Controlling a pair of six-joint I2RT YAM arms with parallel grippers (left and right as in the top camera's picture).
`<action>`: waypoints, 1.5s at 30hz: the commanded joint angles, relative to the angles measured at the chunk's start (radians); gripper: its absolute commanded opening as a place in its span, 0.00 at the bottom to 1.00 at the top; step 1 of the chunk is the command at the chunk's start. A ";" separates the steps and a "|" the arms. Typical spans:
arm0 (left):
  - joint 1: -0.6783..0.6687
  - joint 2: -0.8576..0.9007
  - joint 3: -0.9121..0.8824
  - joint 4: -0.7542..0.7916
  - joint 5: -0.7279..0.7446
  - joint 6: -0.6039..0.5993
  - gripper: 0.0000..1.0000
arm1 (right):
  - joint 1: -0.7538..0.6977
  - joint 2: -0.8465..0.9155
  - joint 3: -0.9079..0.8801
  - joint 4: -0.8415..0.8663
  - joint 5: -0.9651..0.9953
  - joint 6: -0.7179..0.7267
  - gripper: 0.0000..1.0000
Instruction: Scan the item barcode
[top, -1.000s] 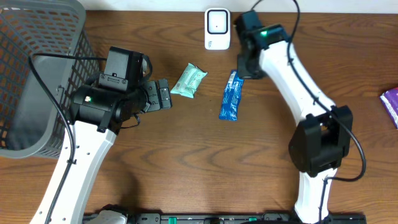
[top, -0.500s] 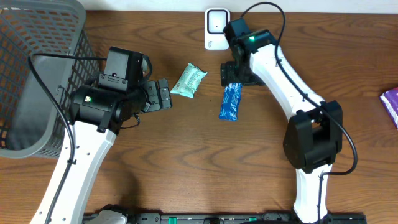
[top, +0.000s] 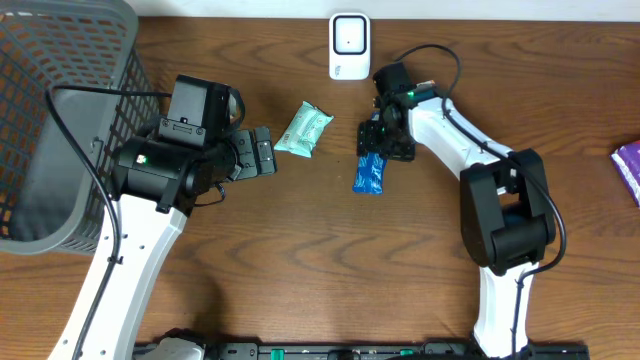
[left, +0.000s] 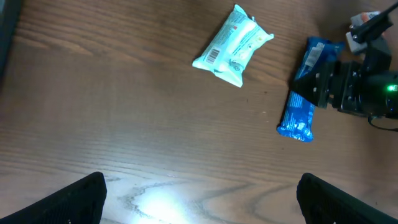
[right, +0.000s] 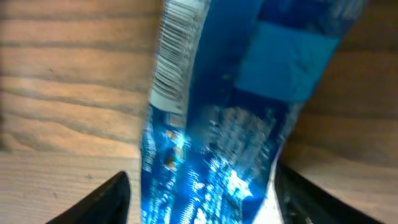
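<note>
A blue packet (top: 368, 178) lies on the wooden table, right of centre. In the right wrist view, a white barcode strip (right: 171, 62) runs along the edge of this blue packet (right: 217, 124). My right gripper (top: 381, 140) is down over its far end, open, with one finger (right: 99, 202) on each side of the wrapper. A pale green packet (top: 304, 130) lies to the left, barcode side up (left: 233, 46). The white scanner (top: 349, 45) stands at the table's far edge. My left gripper (top: 262, 152) hovers open beside the green packet, holding nothing.
A grey mesh basket (top: 60, 100) fills the far left corner. A purple item (top: 630, 165) sits at the right edge. The right arm (top: 470, 150) stretches across the table toward the blue packet.
My right arm has swung from beside the scanner down onto the blue packet's far end, and its jaws have opened. The left arm has not moved.
</note>
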 joint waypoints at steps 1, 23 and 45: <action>0.005 0.006 0.003 -0.003 -0.013 0.017 0.98 | -0.008 0.034 -0.093 0.041 -0.042 0.023 0.52; 0.005 0.006 0.003 -0.003 -0.013 0.017 0.98 | 0.054 -0.013 0.208 -0.402 0.953 0.156 0.01; 0.005 0.006 0.003 -0.003 -0.013 0.017 0.98 | 0.197 0.014 -0.039 -0.041 0.903 0.093 0.20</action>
